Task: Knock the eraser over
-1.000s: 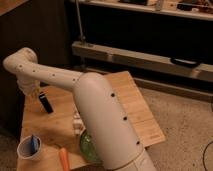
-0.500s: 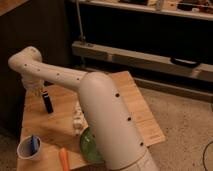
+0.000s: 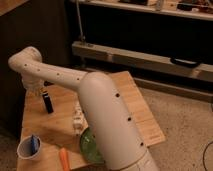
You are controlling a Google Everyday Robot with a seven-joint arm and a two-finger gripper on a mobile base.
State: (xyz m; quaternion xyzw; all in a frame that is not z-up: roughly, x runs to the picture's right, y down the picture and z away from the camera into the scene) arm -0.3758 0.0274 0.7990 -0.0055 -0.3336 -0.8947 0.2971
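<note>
Camera view. One white robot arm [image 3: 100,115] is reaching from the lower right across a wooden table [image 3: 135,105] and bending down at its far left end. Its single gripper [image 3: 40,90] is hanging low over the left part of the table, just above and beside the top of the eraser [image 3: 48,104]. Whether the gripper is parted or closed cannot be told, and whether it is touching the eraser cannot be told either.

One eraser is standing on end on the left part of the table. Its long axis is running nearly vertical, the upper end leaning slightly to the left of the picture. The light band is sitting at that upper end, and the black end is resting on the wood.

Other items, one of each:
- A white-and-tan oblong object [image 3: 77,120] is lying near the table's middle, right of the eraser.
- A green bowl [image 3: 89,145] is showing partly behind the arm at the near edge.
- An orange carrot [image 3: 64,156] is lying just left of the bowl.
- A white cup [image 3: 25,154] is holding something blue at the near left corner.
</note>
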